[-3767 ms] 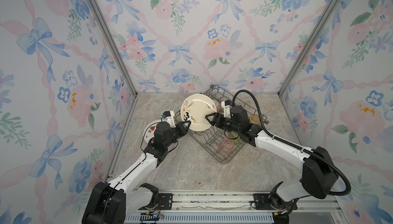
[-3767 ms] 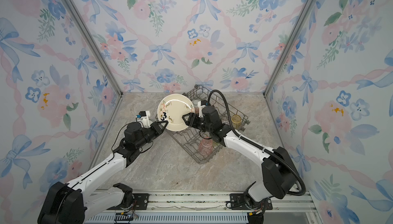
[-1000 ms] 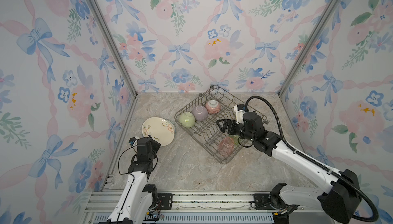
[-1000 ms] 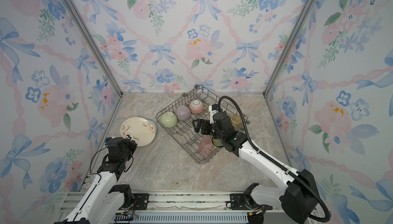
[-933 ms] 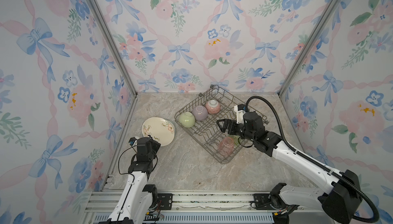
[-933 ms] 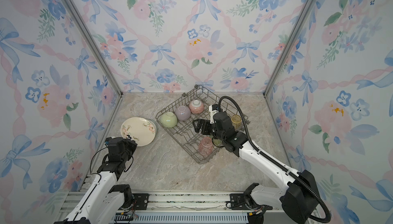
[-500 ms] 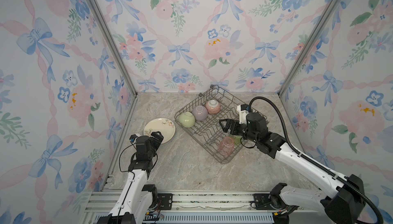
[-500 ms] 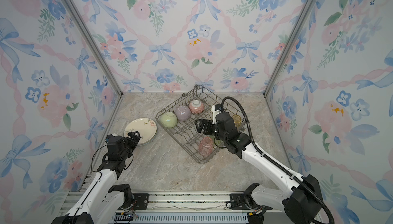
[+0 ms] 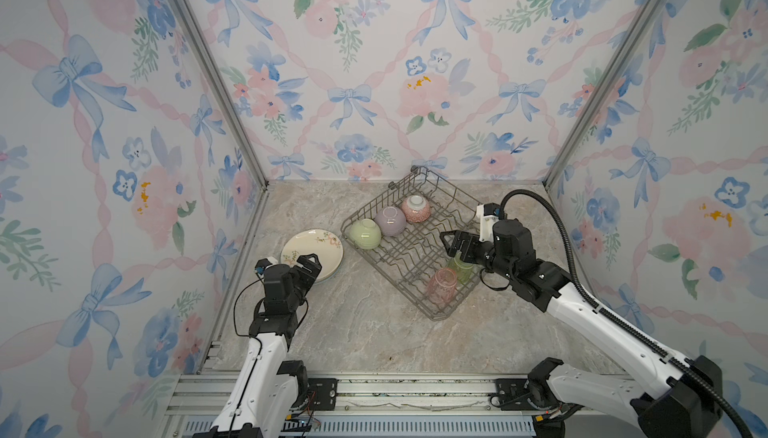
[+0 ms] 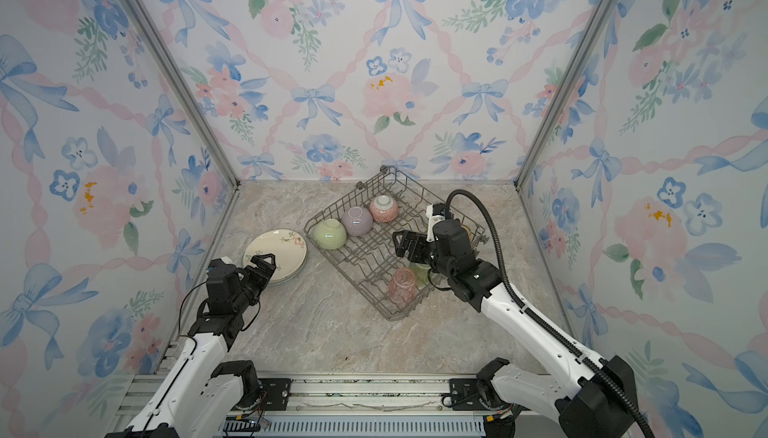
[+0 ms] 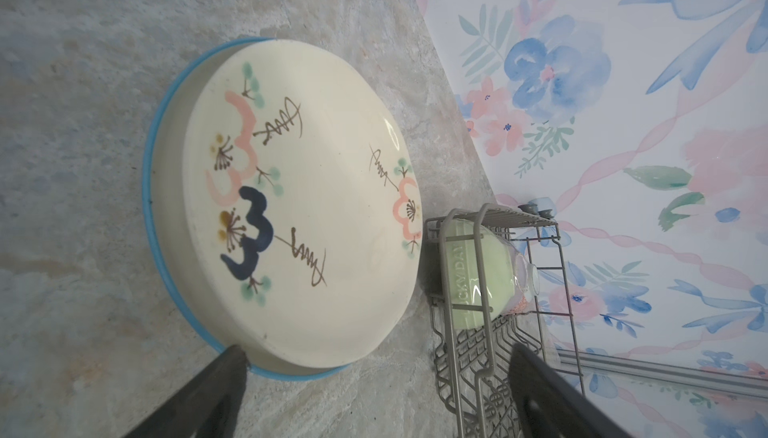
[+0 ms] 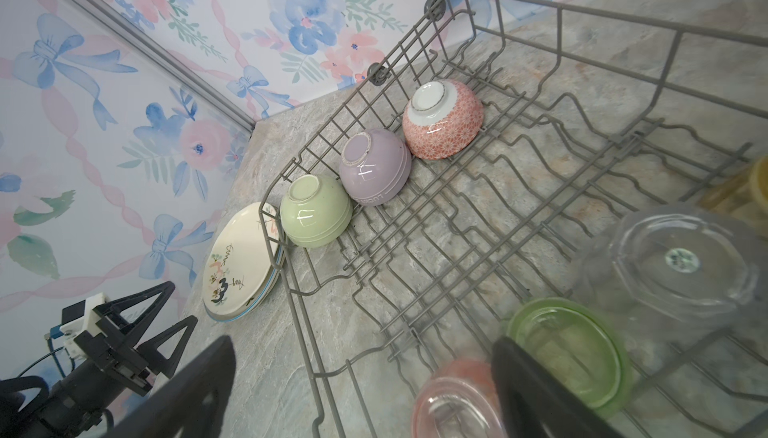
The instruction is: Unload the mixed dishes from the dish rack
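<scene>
The left end effector [image 9: 309, 264] is released, its jaws spread wide with nothing between them. Just ahead of its fingertips [image 11: 232, 359] the cream floral plate [image 11: 299, 207] lies face up on the marble surface [image 9: 365, 332], stacked on a blue-rimmed plate [image 11: 149, 190]. No fingertip touches that rim. The cream plate carries pink and navy blossoms and brown brush strokes that resemble script but do not read as words. Beyond the plates, to one side of this end effector, is a corner of the grey wire dish rack [image 11: 490, 332]. The upturned green bowl [image 11: 478, 273] there shows the raised lettering "LUCKY DAY" near its rim, its first letter partly behind a wire. The right end effector [image 9: 451, 240] is also released and empty, hanging over the middle of the dish rack [image 12: 457, 207]. Straight ahead of it, along the rack's far edge, the green bowl [image 12: 314, 211], lilac bowl [image 12: 374, 165] and pink patterned bowl [image 12: 442, 119] sit upside down in a row. The lilac one has embossed letters by its rim, too skewed to read fully. Close under one of its fingers [image 12: 536, 394] stand the pink tumbler [image 12: 453, 398] and green tumbler [image 12: 569, 344]. Beside these are a clear tumbler [image 12: 673, 265] with a small round sticker of unreadable print and a yellow tumbler [image 12: 748, 190].
</scene>
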Robot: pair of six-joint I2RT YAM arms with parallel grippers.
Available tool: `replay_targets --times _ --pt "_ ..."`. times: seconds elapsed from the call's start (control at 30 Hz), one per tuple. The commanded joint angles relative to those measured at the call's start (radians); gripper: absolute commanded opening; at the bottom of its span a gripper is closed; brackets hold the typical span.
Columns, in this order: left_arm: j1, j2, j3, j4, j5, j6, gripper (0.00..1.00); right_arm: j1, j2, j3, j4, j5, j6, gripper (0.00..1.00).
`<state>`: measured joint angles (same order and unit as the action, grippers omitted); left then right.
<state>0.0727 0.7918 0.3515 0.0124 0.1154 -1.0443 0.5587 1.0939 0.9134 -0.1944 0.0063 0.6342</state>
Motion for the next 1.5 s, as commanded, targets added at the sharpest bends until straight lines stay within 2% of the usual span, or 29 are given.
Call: replay_targets --times 0.0,0.17,0.4,0.57,0.7,1.07,1.47 --pt "0.004 -0.003 0.037 -0.027 0.075 0.053 0.98 -0.044 -0.041 -0.012 -0.081 0.042 -0.051 0.97" --pt "-0.01 -0.02 0.041 -0.049 0.085 0.09 0.98 -0.099 -0.095 -0.017 -0.185 0.1 -0.079 0.97" --pt "-0.082 -0.054 0.114 -0.12 -0.012 0.188 0.98 -0.151 -0.114 -0.018 -0.357 0.267 -0.054 0.99" --pt "-0.176 -0.034 0.182 -0.141 -0.08 0.251 0.98 -0.17 -0.076 -0.038 -0.408 0.316 -0.037 0.89" --pt "-0.233 0.0 0.222 -0.145 -0.093 0.29 0.98 -0.18 -0.02 -0.066 -0.405 0.32 -0.016 0.76" --pt "-0.258 0.011 0.235 -0.155 -0.085 0.315 0.98 -0.197 0.166 -0.085 -0.326 0.31 -0.016 0.53" --pt "-0.262 0.006 0.226 -0.153 -0.07 0.308 0.98 -0.24 0.301 -0.051 -0.29 0.342 -0.004 0.44"
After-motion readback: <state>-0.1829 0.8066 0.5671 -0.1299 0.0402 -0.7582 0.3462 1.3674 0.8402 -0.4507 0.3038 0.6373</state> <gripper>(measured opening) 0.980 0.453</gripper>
